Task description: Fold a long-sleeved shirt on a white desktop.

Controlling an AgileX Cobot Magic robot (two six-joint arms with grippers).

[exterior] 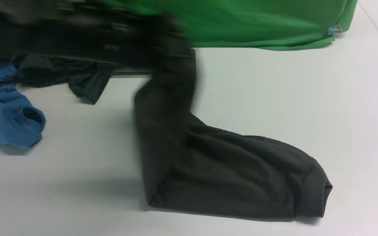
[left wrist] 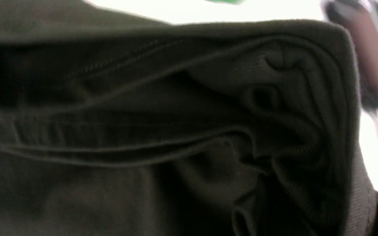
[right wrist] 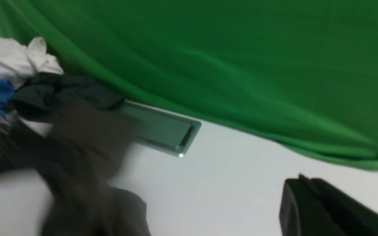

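The white desk (exterior: pixel 307 98) runs back to a green cloth backdrop (exterior: pixel 258 23). The long-sleeved shirt (exterior: pixel 228 170) lies mid-desk, one end lifted by the blurred left pincer (exterior: pixel 162 42), grasping it. The right pincer (right wrist: pixel 323 209) is clenched, empty.

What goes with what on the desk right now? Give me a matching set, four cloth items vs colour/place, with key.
Column one:
1. long-sleeved shirt
2. blue shirt
3. dark grey garment
4. cloth backdrop

Column two:
A. bright green, along the far edge of the white desktop
B. crumpled at the robot's far left, collar opening showing
C. brownish-black, lower part lying mid-table, upper part lifted and blurred
D. bunched beyond the blue one, near the silver-framed hatch

Pairs: 1-C, 2-B, 3-D, 4-A
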